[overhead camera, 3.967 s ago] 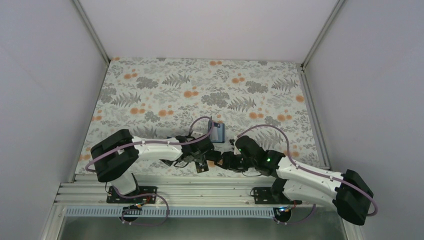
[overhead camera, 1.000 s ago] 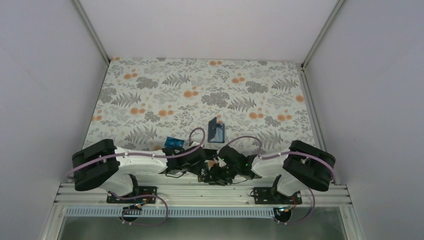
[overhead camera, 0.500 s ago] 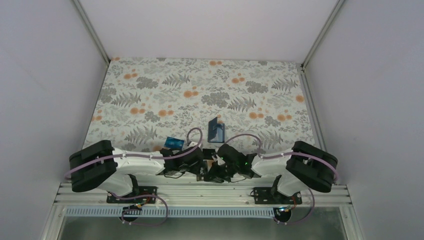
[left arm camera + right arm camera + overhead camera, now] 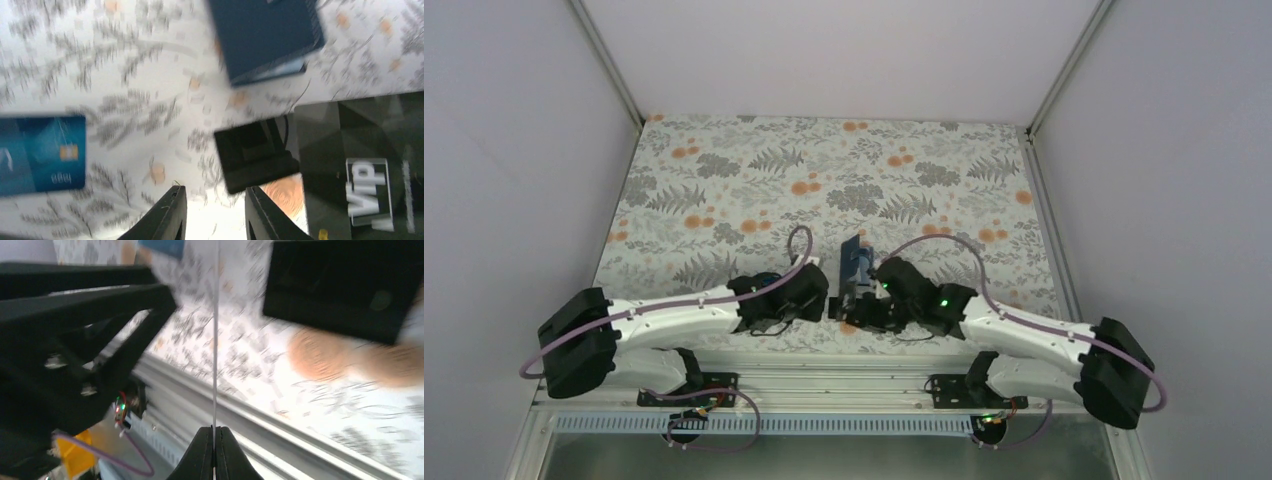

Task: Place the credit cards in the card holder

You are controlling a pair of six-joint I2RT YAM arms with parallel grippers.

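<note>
Wrist cameras alone show grips: left end effector (image 4: 214, 197) spread above the counter (image 4: 125, 75), teal-blue card (image 4: 42, 152) and card holder (image 4: 265, 37) resting there; right end effector (image 4: 215, 434) pinches a credit card (image 4: 215, 340), seen edge-on.

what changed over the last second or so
The right end effector, shut on a thin card seen edge-on, moved forward from the near edge to just short of the card holder. The open left end effector moved forward too, beside the teal-blue card. Card holder and teal-blue card stayed put.
</note>
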